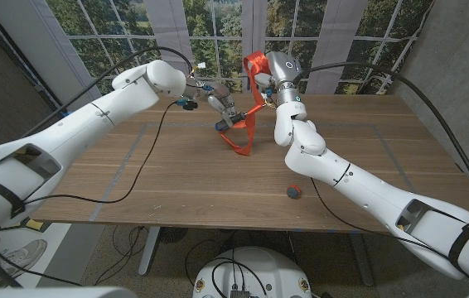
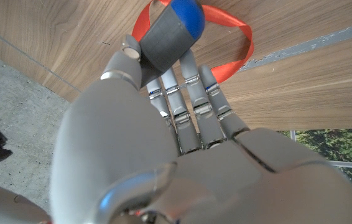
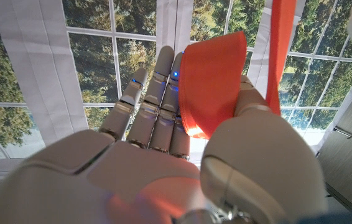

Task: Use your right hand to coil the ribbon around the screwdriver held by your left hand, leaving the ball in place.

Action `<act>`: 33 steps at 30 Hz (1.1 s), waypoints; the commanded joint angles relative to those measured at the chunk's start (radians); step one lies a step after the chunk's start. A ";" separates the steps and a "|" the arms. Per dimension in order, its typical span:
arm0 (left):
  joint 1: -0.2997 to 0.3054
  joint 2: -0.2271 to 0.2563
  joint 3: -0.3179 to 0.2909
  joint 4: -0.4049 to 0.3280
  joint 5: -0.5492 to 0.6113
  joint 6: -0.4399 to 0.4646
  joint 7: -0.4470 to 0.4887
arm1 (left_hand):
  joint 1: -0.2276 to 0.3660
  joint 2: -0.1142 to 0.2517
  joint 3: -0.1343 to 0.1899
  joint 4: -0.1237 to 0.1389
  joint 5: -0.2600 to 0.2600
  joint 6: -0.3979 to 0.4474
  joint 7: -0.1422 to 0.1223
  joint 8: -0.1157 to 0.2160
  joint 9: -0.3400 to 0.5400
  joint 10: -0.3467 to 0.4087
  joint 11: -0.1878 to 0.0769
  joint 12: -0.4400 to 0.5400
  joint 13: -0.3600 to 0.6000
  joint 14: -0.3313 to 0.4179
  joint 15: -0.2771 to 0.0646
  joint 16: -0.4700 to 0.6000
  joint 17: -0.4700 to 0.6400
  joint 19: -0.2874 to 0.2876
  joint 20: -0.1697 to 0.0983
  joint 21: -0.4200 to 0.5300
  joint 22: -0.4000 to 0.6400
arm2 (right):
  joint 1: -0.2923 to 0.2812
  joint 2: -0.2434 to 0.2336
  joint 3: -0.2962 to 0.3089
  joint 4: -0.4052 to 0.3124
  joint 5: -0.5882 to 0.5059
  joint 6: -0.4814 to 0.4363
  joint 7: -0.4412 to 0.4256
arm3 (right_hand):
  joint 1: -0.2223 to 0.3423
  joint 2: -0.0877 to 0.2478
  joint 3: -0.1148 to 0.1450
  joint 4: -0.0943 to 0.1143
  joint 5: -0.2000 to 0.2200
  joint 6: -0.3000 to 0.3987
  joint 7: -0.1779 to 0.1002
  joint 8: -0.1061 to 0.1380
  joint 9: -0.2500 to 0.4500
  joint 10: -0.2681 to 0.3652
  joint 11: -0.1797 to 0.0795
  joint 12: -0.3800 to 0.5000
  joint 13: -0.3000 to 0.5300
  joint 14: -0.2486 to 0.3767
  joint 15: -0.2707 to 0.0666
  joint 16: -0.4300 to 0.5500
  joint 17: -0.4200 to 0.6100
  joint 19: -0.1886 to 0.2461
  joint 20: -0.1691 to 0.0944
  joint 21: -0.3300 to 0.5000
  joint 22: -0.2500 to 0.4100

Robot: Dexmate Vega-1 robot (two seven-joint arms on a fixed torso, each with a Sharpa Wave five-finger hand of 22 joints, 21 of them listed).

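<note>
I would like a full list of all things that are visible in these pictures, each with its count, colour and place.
ribbon: one, orange-red, raised by the right hand at the table's far middle, hanging in a loop down to the tabletop under the screwdriver.
screwdriver: one, grey handle with blue end, in the left hand above the table.
ball: one, small, dark with red, on the table near the front edge, beside the right forearm.
table: one, brown wood, with tape marks.
windows: behind the table, white frames, trees outside.
left hand: grey, holds the screwdriver.
right hand: grey, holds the ribbon up.
</note>
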 commanded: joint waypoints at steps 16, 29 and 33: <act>-0.005 -0.016 0.015 -0.001 0.020 0.046 0.047 | 0.111 0.107 0.006 0.016 0.005 0.070 0.029 -0.002 0.028 0.098 -0.089 0.000 0.209 0.131 -0.216 0.012 0.003 -0.003 -0.001 0.021 -0.001 | -0.108 -0.027 0.042 -0.182 -0.203 -0.036 0.042 | 0.154 0.146 0.006 -0.002 0.008 0.098 -0.059 0.164 0.065 0.007 -0.004 0.008 0.003 0.045 -0.069 -0.009 0.006 0.008 -0.003 -0.004 0.002; -0.038 -0.039 0.036 0.028 0.043 0.040 0.037 | 0.112 0.109 0.004 0.017 0.005 0.072 0.030 -0.008 0.032 0.103 -0.091 -0.004 0.209 0.131 -0.216 0.013 0.000 -0.005 -0.001 0.030 -0.002 | -0.243 -0.052 0.105 -0.298 -0.282 -0.054 0.010 | 0.153 0.145 0.007 -0.002 0.008 0.098 -0.061 0.166 0.063 0.004 -0.005 0.009 0.005 0.046 -0.068 -0.012 0.009 0.007 -0.004 -0.005 0.002; -0.051 -0.050 0.045 0.041 0.051 0.037 0.031 | 0.114 0.108 0.004 0.016 0.005 0.074 0.031 -0.009 0.032 0.103 -0.090 -0.004 0.211 0.129 -0.216 0.014 0.003 -0.006 -0.001 0.031 -0.003 | -0.293 -0.059 0.131 -0.334 -0.306 -0.062 -0.006 | 0.152 0.145 0.007 -0.002 0.008 0.098 -0.059 0.166 0.063 0.005 -0.005 0.009 0.004 0.046 -0.068 -0.012 0.011 0.006 -0.004 -0.005 0.002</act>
